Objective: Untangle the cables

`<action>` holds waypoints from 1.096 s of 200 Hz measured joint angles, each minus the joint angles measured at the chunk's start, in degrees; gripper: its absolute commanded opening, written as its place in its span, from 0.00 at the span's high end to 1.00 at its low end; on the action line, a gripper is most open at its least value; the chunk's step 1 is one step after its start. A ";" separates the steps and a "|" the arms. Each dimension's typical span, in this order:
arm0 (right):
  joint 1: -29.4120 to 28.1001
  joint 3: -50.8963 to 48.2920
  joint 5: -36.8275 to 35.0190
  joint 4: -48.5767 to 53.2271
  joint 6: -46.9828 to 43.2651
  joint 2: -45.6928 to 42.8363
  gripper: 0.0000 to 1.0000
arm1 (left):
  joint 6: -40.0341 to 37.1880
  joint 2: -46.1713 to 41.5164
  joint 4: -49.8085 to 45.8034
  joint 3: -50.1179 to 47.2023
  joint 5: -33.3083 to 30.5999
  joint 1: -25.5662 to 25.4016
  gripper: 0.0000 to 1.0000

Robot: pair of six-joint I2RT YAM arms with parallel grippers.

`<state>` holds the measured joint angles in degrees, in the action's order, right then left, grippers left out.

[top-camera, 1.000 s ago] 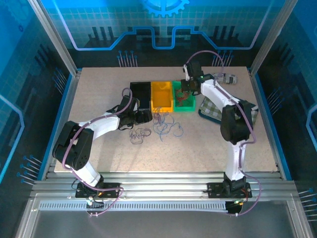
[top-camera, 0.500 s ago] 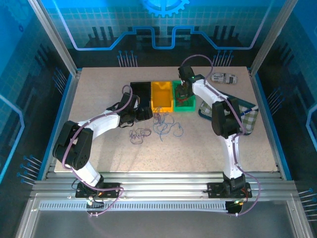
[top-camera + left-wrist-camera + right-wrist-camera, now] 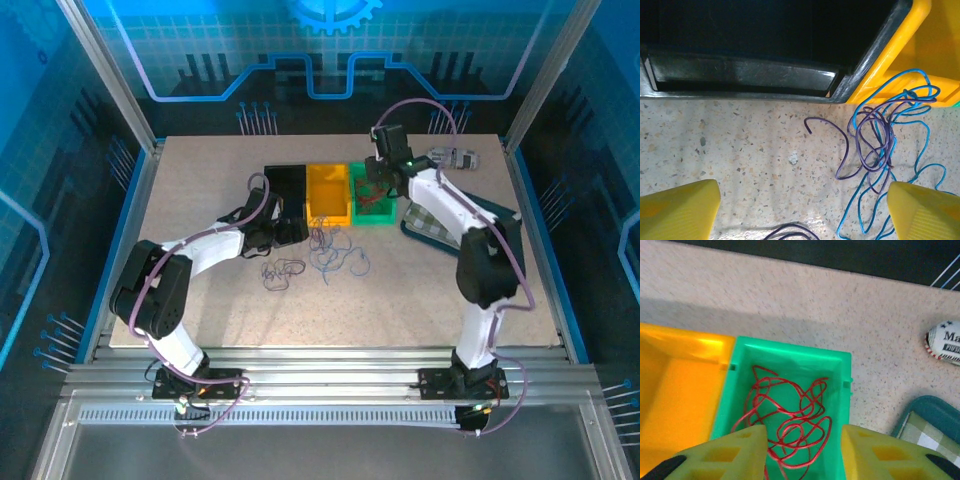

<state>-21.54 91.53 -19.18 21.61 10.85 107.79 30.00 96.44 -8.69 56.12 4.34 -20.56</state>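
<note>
A tangle of blue and purple cables (image 3: pixel 879 145) lies on the table just in front of the yellow bin (image 3: pixel 935 35); from above the tangle (image 3: pixel 335 256) sits mid-table. A separate dark purple loop (image 3: pixel 282 270) lies to its left. My left gripper (image 3: pixel 802 212) is open and low over bare table beside the black bin (image 3: pixel 765 75), with the tangle at its right fingertip (image 3: pixel 925 207). Red cables (image 3: pixel 790 415) lie coiled inside the green bin (image 3: pixel 790 347). My right gripper (image 3: pixel 802 455) hovers open above them, holding nothing.
Black, yellow (image 3: pixel 327 192) and green (image 3: pixel 372 215) bins stand in a row at mid-table. A teal tray with a checkered cloth (image 3: pixel 932 425) lies right of the green bin. A small white packet (image 3: pixel 945 342) rests near the back right.
The right arm's elbow swung left and then back to the right, while its gripper stayed over the green bin. The left arm has barely moved.
</note>
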 measured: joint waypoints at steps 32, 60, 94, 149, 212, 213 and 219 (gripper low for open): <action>-5.22 -12.59 1.46 -4.74 2.27 -9.20 0.57 | -1.40 0.94 -1.27 0.55 -0.20 -0.90 0.14; -12.00 -21.11 7.32 -6.97 3.02 -10.67 0.56 | -3.91 1.05 -3.89 1.01 -2.03 -2.12 0.14; -16.85 -24.04 12.96 -7.50 4.87 -8.11 0.57 | -6.43 -0.52 -8.39 0.72 -5.25 -2.34 0.15; -17.35 -22.47 14.99 -7.54 7.21 -1.31 0.57 | -7.67 -3.87 -14.82 -1.95 -7.61 -2.34 0.18; -16.98 -20.92 14.97 -7.63 7.17 -1.25 0.57 | -7.08 1.51 -19.26 -0.52 -8.68 -2.01 0.87; -16.96 -20.92 14.97 -7.63 7.17 -1.25 0.57 | -7.37 1.51 -19.28 -0.44 -8.66 -1.99 0.88; -16.92 -20.92 15.02 -7.61 7.17 -1.25 0.57 | -7.02 1.55 -19.32 -0.17 -8.66 -2.01 0.96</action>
<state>-38.46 70.61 -4.16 14.00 18.02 106.54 22.98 98.00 -28.01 55.94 -4.32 -22.57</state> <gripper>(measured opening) 0.428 0.204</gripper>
